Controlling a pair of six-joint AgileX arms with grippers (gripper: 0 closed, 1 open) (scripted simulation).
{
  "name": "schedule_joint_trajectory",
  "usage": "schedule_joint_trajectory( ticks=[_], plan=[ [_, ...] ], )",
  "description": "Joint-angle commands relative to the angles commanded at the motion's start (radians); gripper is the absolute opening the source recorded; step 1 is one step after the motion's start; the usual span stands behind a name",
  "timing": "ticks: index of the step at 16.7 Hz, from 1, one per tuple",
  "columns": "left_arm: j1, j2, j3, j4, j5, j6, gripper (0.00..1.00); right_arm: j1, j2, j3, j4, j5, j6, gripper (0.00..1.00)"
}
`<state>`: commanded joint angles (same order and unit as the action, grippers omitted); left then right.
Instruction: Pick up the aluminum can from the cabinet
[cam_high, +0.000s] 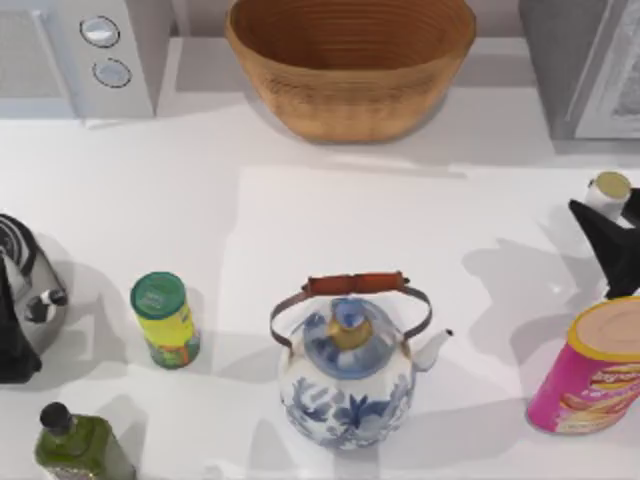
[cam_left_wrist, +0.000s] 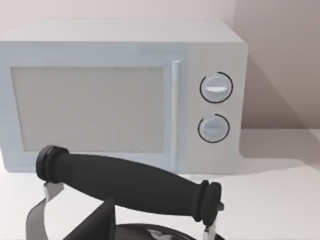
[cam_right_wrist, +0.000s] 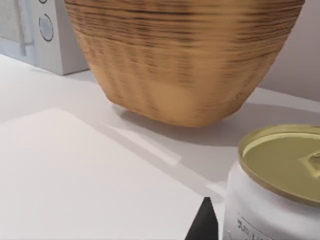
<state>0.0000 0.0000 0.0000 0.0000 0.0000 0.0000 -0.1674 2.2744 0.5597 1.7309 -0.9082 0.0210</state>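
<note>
White cabinet (cam_high: 330, 215) top runs flat and smooth from one side to the other. It has lots of bare room in the middle, between the things along the back and the things near the front edge.

At the back sits a big round basket (cam_high: 350, 62). It is woven, brown and bumpy with thin rings, and wide at the top. A boxy grey microwave (cam_high: 85, 55) with two round knobs stands in the back left corner. Another grey box (cam_high: 585, 65) stands in the back right corner.

The aluminum can (cam_high: 610, 187) is far over at the right edge of the cabinet, standing up. It has a white side and a shiny gold lid with a raised rim. The right gripper (cam_high: 605, 238) is black and pointy and sits just beside the can, on the front side of it. I cannot tell if it is holding the can or how wide it is. There is open room between the can and the basket.

A pink tube (cam_high: 585, 375) with a yellow lid leans near the front right edge. A round teapot (cam_high: 348, 385), white with blue flowers, stands at the front middle. Its thin wire handle has a red-brown grip. A small green tin (cam_high: 165, 320) stands left of it, well apart.

At the left edge is a shiny metal kettle (cam_high: 42, 290) with a fat black handle like a rolling pin. The left gripper (cam_high: 15, 340) is parked there, and I cannot tell how wide it is. A green bottle (cam_high: 80, 448) with a black cap is at the front left corner.
</note>
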Motion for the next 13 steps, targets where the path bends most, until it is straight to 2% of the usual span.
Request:
schedule_joint_trajectory(
  ticks=[8,13],
  plan=[
    [0.000,0.000,0.000,0.000,0.000,0.000,1.00,0.042,-0.048,0.051,-0.013,0.039,-0.021,0.00],
    [0.000,0.000,0.000,0.000,0.000,0.000,1.00,0.059,0.017,0.069,-0.029,0.063,-0.008,0.00]
  ],
)
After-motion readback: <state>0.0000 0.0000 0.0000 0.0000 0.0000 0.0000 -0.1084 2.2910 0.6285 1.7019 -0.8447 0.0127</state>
